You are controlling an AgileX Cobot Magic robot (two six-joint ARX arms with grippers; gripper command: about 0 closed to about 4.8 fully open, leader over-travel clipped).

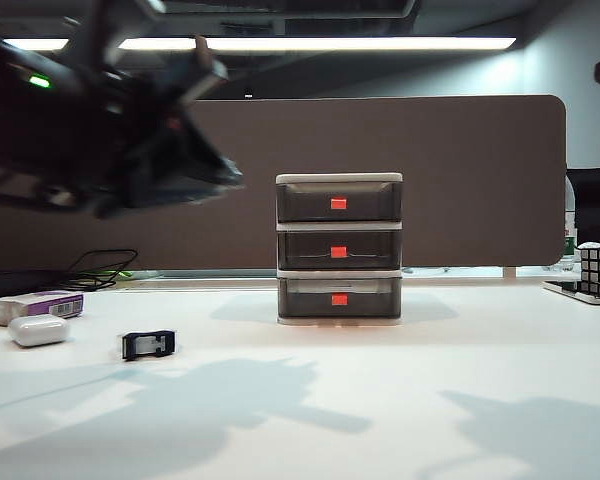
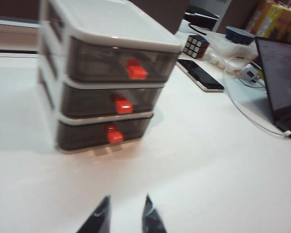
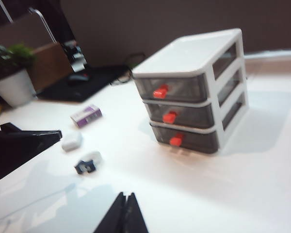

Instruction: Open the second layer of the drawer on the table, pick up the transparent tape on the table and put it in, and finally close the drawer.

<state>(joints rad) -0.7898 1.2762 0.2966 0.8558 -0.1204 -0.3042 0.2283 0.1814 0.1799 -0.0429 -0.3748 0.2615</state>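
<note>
Centre of the exterior frame: white three-tier drawer unit [image 1: 339, 248], smoky grey middle drawer [image 1: 339, 251] shut | left gripper [image 2: 126, 217] slightly parted, nearer, facing its red-orange tab [image 2: 123, 106] | right gripper [image 3: 126, 212] pressed together | black tape dispenser [image 1: 147, 345] lower left on white table [image 1: 430, 400]

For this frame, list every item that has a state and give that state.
top drawer: closed.
second layer: closed.
bottom drawer: closed.
transparent tape: on the table, left of the drawer unit, not held.
left gripper: slightly open, empty, above the table facing the drawer fronts.
right gripper: shut, empty, above the table.
</note>
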